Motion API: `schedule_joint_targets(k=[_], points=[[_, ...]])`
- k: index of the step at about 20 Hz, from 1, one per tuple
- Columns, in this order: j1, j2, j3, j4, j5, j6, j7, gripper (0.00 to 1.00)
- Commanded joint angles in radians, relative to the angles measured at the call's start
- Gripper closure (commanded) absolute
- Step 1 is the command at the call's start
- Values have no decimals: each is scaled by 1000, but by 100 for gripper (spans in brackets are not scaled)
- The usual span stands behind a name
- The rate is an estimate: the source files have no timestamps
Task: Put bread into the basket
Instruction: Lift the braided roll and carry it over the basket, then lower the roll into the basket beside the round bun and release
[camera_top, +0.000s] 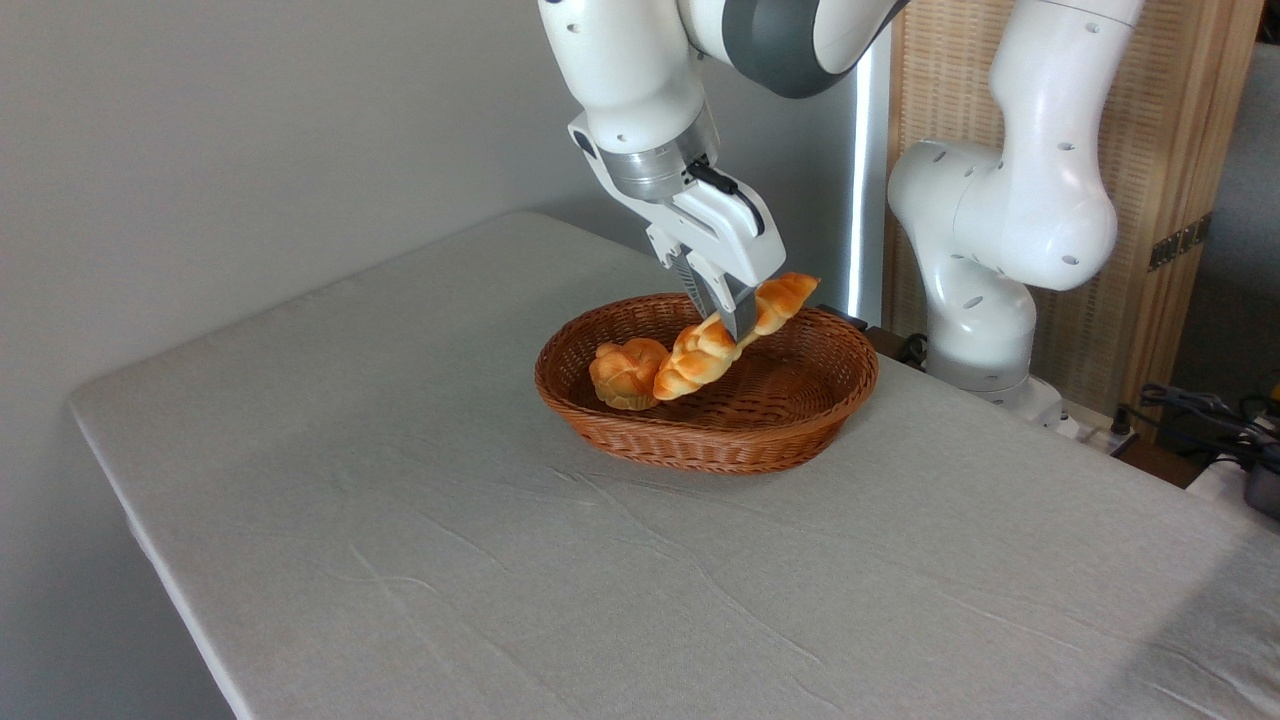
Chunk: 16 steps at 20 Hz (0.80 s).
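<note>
The gripper (728, 318) clamps the bread (700, 355) near its middle — loaf tilted, lower tip down inside the basket (790, 440), upper tip above the far rim. Just left, 1 small knotted roll (625, 372) touches it — the roll lying in the basket.

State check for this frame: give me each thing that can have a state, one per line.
gripper: shut on the braided loaf
braided loaf: held tilted over the basket, lower end by the round roll
round roll: lying in the basket
basket: upright on the table
</note>
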Motion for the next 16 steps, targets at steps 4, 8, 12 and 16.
schedule_joint_targets(k=[4,8,12,16], points=[[-28,4,4,-22,-6,59,-1,0],[-28,4,4,-22,-6,61,-1,0],[-28,4,6,-21,-6,61,1,0],[-25,3,6,-6,-6,61,-4,0]])
